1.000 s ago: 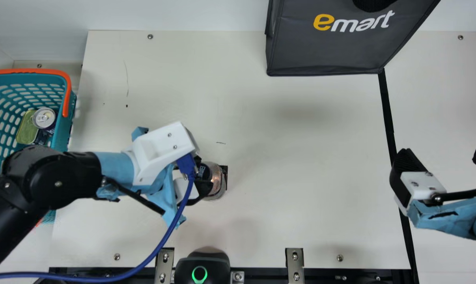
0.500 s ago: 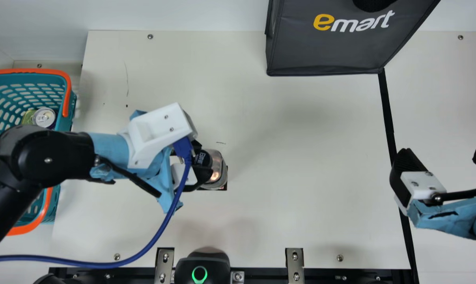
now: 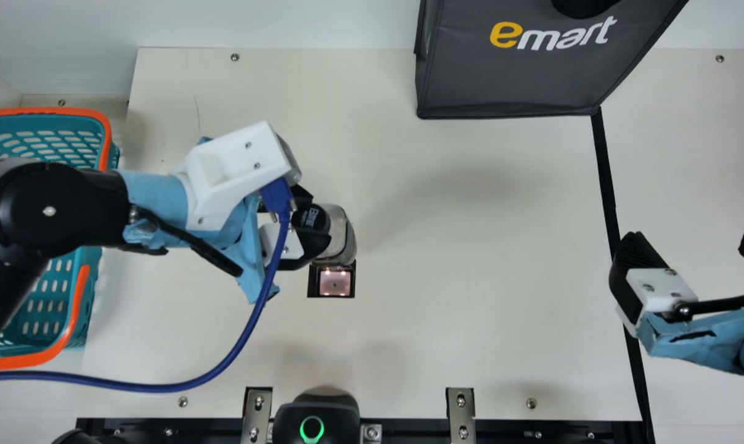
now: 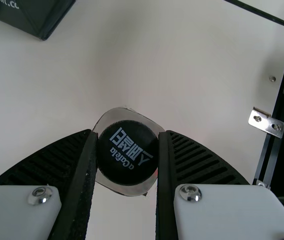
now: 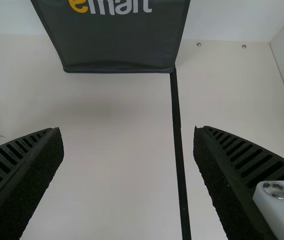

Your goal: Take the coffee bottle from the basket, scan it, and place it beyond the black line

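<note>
Left fingers (image 3: 313,248) clamp coffee bottle (image 3: 342,237)

The bottle is just beyond the lit scanner window (image 3: 335,282). Left of that window is the basket (image 3: 32,124); beyond and right, the dark bag (image 3: 507,86); well right, the black line (image 3: 606,179) and right fingers (image 3: 638,254), spread apart.

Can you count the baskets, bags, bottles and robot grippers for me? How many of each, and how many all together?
Baskets: 1, the teal basket
Bags: 1, the dark gray bag
Bottles: 1, the coffee bottle
Grippers: 2, the left gripper and the right gripper
Total: 5
</note>
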Controlling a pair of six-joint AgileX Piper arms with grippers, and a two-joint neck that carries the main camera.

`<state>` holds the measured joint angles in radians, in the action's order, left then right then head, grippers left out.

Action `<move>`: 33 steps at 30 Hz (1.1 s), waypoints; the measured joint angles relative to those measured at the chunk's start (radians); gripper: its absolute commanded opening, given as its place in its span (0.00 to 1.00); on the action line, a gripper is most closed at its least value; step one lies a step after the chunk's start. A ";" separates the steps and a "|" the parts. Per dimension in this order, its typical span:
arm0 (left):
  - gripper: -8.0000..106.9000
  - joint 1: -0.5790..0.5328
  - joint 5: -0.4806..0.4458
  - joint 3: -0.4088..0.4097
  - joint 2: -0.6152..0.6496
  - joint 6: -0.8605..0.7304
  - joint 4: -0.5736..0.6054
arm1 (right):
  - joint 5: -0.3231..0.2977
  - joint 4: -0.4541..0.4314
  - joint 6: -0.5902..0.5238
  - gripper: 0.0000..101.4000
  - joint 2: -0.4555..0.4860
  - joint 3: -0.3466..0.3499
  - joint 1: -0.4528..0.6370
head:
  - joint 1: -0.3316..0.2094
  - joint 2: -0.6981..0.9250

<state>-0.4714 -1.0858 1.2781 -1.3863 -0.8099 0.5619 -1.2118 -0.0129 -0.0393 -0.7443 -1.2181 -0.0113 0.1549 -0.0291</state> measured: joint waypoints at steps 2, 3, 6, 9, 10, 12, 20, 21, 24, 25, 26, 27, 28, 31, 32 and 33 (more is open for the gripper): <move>0.16 -0.009 0.008 0.014 -0.009 0.010 -0.002 | 0.000 0.000 0.000 0.90 0.000 0.000 0.000 | 0.000 0.000; 0.16 -0.014 0.010 0.017 -0.015 0.012 -0.002 | 0.000 0.000 0.000 0.90 0.000 0.000 0.000 | 0.000 -0.002; 0.16 -0.032 0.019 0.041 -0.032 0.027 -0.006 | 0.000 0.000 0.000 0.90 0.000 0.000 0.000 | 0.000 0.000; 0.16 -0.051 0.031 0.064 -0.047 0.045 -0.014 | 0.000 0.000 0.000 0.90 0.000 0.000 0.000 | 0.000 0.000; 0.16 -0.060 0.034 0.070 -0.052 0.050 -0.017 | 0.000 0.000 0.000 0.90 0.000 0.000 0.000 | 0.000 0.000; 0.16 -0.076 0.041 0.085 -0.065 0.062 -0.024 | 0.000 0.000 0.000 0.90 0.000 0.000 0.000 | 0.000 0.000; 0.16 -0.137 0.078 0.127 -0.110 0.104 -0.047 | 0.000 0.000 0.000 0.90 0.000 0.000 0.000 | 0.000 0.000; 0.16 -0.145 0.085 0.129 -0.118 0.111 -0.051 | 0.000 0.000 0.000 0.90 0.000 0.000 0.000 | 0.000 0.000; 0.16 -0.172 0.098 0.140 -0.133 0.127 -0.060 | -0.001 0.000 0.000 0.90 0.000 0.000 0.000 | 0.000 0.000; 0.16 -0.178 0.102 0.143 -0.139 0.129 -0.062 | -0.001 0.000 0.000 0.90 0.000 0.000 0.000 | 0.000 0.000; 0.16 -0.187 0.110 0.146 -0.144 0.134 -0.067 | -0.001 0.000 0.000 0.90 0.000 0.000 0.000 | 0.000 0.000; 0.16 -0.195 0.114 0.150 -0.150 0.140 -0.067 | -0.001 0.000 0.000 0.90 0.000 0.000 0.000 | 0.000 0.000; 0.16 -0.201 0.116 0.152 -0.153 0.144 -0.072 | -0.001 0.000 0.000 0.90 0.000 0.000 0.000 | 0.000 0.000; 0.16 -0.224 0.126 0.166 -0.173 0.157 -0.079 | -0.001 0.000 0.000 0.90 0.000 0.000 0.000 | 0.000 0.000; 0.16 -0.231 0.134 0.170 -0.179 0.162 -0.081 | -0.001 0.000 0.000 0.90 0.000 0.000 0.000 | 0.000 0.000; 0.16 -0.238 0.138 0.175 -0.186 0.168 -0.083 | -0.001 0.000 0.000 0.90 0.000 0.000 0.000 | 0.000 0.000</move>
<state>-0.7099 -0.9476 1.4531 -1.5727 -0.6418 0.4784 -1.2127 -0.0129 -0.0393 -0.7443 -1.2181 -0.0113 0.1549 -0.0291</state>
